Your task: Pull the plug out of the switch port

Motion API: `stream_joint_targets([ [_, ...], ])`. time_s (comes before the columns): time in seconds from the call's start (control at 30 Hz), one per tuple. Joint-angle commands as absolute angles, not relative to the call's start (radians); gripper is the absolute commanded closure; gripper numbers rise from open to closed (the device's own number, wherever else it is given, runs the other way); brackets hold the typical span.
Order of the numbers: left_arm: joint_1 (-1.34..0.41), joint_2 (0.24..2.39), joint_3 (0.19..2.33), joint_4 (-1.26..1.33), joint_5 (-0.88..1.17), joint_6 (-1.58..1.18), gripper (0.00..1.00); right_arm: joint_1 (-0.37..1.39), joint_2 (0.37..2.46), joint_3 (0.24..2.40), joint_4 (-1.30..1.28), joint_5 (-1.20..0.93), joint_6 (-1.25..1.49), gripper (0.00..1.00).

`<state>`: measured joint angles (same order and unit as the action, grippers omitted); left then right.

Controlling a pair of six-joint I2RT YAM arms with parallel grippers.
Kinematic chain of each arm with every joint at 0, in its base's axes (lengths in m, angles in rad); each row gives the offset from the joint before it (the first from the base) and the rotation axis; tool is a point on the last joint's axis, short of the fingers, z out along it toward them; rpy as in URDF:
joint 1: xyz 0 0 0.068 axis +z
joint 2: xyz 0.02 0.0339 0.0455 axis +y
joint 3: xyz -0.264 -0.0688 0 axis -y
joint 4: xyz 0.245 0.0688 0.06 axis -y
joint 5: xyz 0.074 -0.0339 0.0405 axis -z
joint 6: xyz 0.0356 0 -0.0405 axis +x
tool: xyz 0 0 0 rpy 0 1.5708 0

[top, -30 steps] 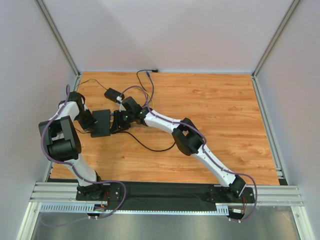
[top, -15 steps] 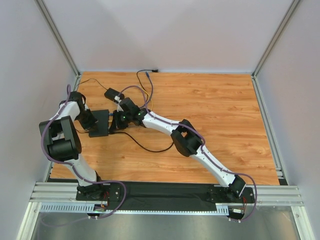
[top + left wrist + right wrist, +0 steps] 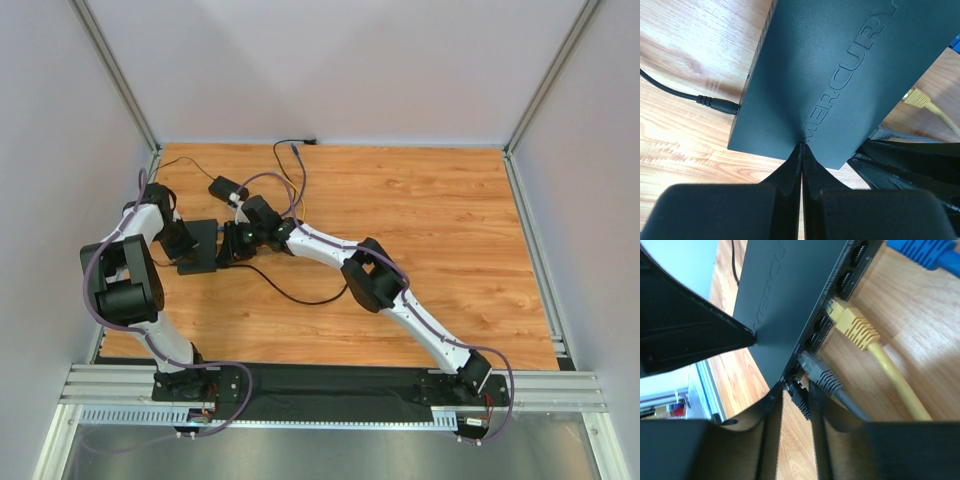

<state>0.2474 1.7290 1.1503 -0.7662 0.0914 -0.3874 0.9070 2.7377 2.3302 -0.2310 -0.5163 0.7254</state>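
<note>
The switch is a flat black box at the table's left; its top fills the left wrist view. My left gripper is shut, with its tips pressed on the switch's top near one edge. Along the socket edge sit a yellow plug, a grey plug and a black plug in the end port. My right gripper straddles the black plug. Its jaws are open, with wood showing between the left finger and the plug.
A small black power brick lies behind the switch. A black power lead enters the switch's other side. A black cable loops across the wood in front of the right arm. A blue cable lies beyond the sockets.
My right gripper has edged left, closer to the switch's socket edge. The left gripper stays shut on top of the switch, which has shifted only slightly.
</note>
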Motion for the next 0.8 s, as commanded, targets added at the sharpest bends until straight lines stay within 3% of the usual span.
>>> stream_joint_targets([
  [0.0,0.253,1.729,1.163,-0.773,0.065,-0.379,1.00,0.910,2.747,2.287,-0.363,-0.572,0.666,0.67],
  [0.77,0.255,1.756,1.129,-0.758,0.121,-0.393,1.00,0.930,2.856,2.411,-0.348,-0.555,0.684,0.70],
])
